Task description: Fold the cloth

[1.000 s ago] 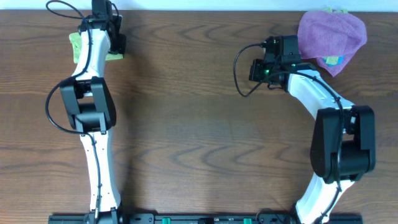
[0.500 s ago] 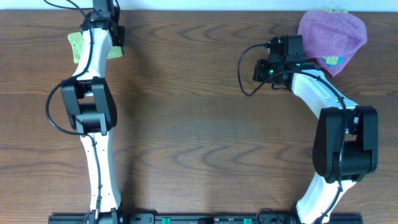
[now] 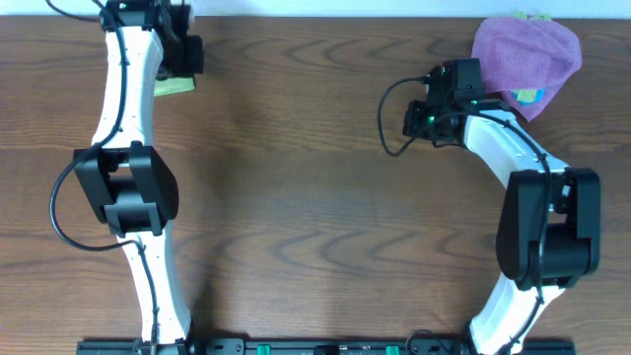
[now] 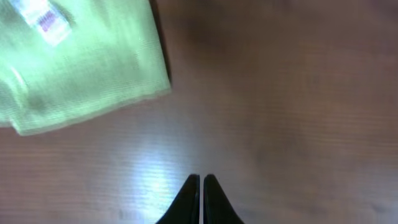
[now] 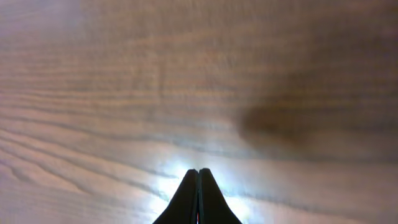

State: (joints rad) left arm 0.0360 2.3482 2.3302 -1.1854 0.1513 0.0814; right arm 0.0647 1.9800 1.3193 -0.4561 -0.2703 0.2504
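Note:
The lime-green cloth (image 4: 81, 68) lies folded on the table at the far left; its small white tag (image 4: 43, 18) faces up. In the overhead view only a corner of the cloth (image 3: 174, 87) shows beside the left arm. My left gripper (image 4: 201, 180) is shut and empty, off the cloth, over bare wood near its corner. In the overhead view the left gripper (image 3: 187, 54) sits at the table's far left edge. My right gripper (image 5: 198, 172) is shut and empty over bare wood; in the overhead view the right gripper (image 3: 412, 118) is left of the purple cloth.
A crumpled purple cloth (image 3: 523, 54) lies at the far right corner with a bit of a blue item (image 3: 529, 96) under it. The wooden table (image 3: 315, 217) spreads between the arms. The arm bases stand at the near edge.
The left arm has swung leftward and its gripper now sits beside the green cloth's corner, hiding more of it. The right arm has shifted slightly to the right.

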